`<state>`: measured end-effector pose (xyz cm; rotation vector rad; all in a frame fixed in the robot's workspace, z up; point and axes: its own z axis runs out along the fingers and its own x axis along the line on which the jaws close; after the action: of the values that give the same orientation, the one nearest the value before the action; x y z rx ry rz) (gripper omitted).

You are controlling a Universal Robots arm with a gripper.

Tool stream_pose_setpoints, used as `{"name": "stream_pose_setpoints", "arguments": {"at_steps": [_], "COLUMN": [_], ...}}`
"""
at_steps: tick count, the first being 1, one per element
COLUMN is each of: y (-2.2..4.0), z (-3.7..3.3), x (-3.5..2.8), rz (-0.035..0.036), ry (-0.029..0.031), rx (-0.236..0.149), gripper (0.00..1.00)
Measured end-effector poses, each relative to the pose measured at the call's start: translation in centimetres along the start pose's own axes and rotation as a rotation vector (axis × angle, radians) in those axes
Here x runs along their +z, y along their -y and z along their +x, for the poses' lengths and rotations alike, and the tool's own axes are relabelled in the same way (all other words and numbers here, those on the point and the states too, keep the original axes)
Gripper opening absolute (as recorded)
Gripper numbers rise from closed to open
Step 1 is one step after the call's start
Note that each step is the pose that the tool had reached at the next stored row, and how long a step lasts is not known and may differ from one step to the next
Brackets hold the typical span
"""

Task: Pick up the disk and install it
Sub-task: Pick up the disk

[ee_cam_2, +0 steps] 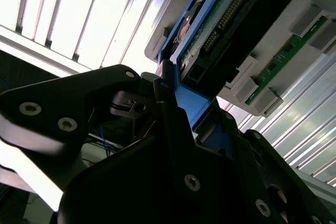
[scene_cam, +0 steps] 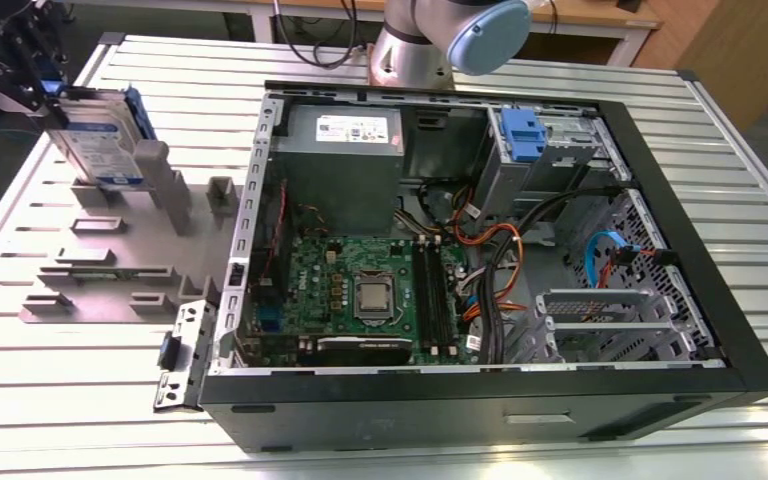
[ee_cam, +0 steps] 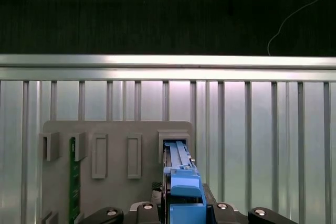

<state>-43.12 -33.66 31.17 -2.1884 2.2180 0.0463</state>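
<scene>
The disk [scene_cam: 97, 135], a silver drive with a white-and-blue label in a blue carrier, stands on edge at the exterior view's far left, over a slot of the grey holder block [scene_cam: 104, 260]. My gripper [scene_cam: 40, 85] is shut on the disk's upper end. In the first wrist view the disk's blue carrier [ee_cam: 181, 182] runs from between my fingers down toward a holder slot. I cannot tell whether its lower edge is still seated there. The second wrist view shows a black finger [ee_cam_2: 173, 129] pressed against the carrier, with the disk's [ee_cam_2: 220, 30] circuit side beyond.
An open computer case [scene_cam: 744, 340] lies on the slatted metal table, motherboard and cables exposed. A blue caddy [scene_cam: 523, 135] sits in its drive bay at the back. A green board [ee_cam: 74, 182] stands in another holder slot. The arm's base [scene_cam: 418, 50] rises behind the case.
</scene>
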Motion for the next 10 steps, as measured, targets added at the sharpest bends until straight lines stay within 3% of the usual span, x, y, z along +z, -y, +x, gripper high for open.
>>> {"name": "stream_pose_setpoints", "arguments": {"at_steps": [10], "y": [0.00], "z": [-0.01], "x": [-0.36], "rz": [-0.0001], "ry": [-0.0001], "rx": [0.000], "gripper": [0.37]}}
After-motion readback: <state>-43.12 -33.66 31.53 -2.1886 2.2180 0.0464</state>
